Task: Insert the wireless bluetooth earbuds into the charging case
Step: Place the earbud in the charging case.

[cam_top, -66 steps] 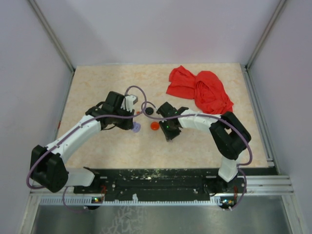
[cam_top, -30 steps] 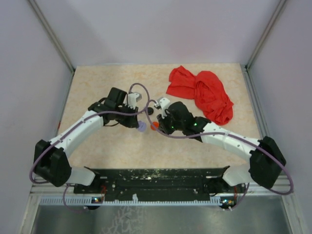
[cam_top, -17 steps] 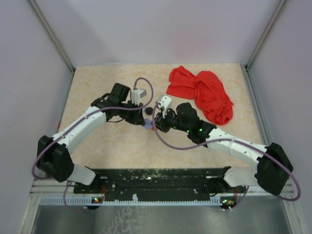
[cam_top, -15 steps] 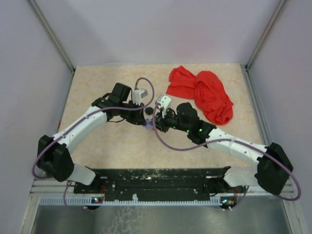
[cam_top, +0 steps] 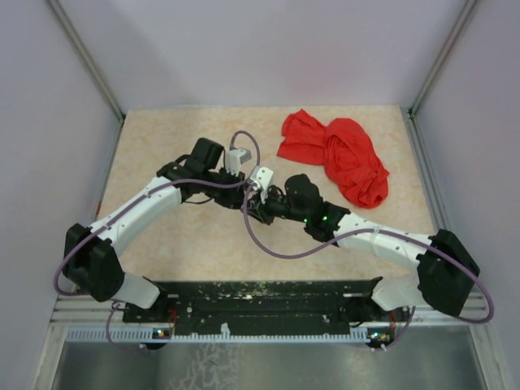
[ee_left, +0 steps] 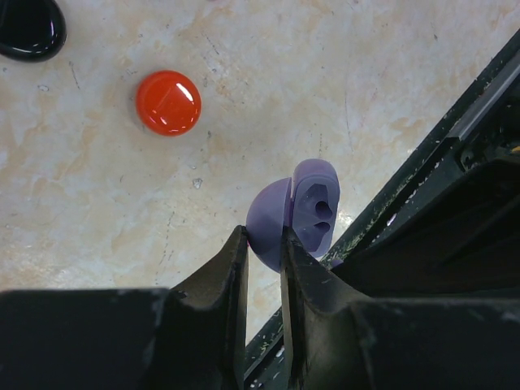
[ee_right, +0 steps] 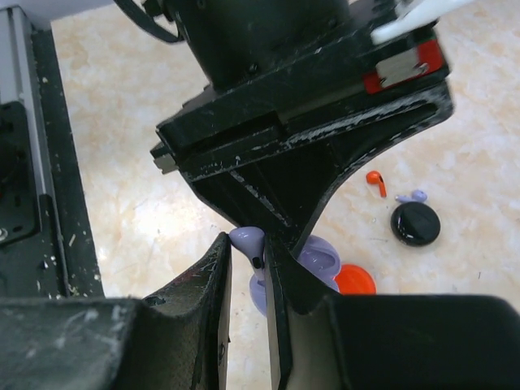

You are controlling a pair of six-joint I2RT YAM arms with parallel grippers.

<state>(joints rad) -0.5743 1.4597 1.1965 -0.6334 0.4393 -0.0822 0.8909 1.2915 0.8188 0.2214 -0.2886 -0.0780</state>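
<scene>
Over the worktop (cam_top: 162, 146), left gripper (ee_left: 264, 240) pinches a lavender case (ee_left: 307, 207). Close by, right gripper (ee_right: 246, 249) pinches a lavender piece (ee_right: 244, 236).

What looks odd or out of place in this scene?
The left gripper and the right gripper both pinch one lavender piece, while the black charging case lies untouched on the table, a red-orange earbud loose beside it. A crumpled red cloth at the far right seems unrelated.

Marbled beige table (cam_top: 162, 134), red cloth (cam_top: 337, 154)
</scene>
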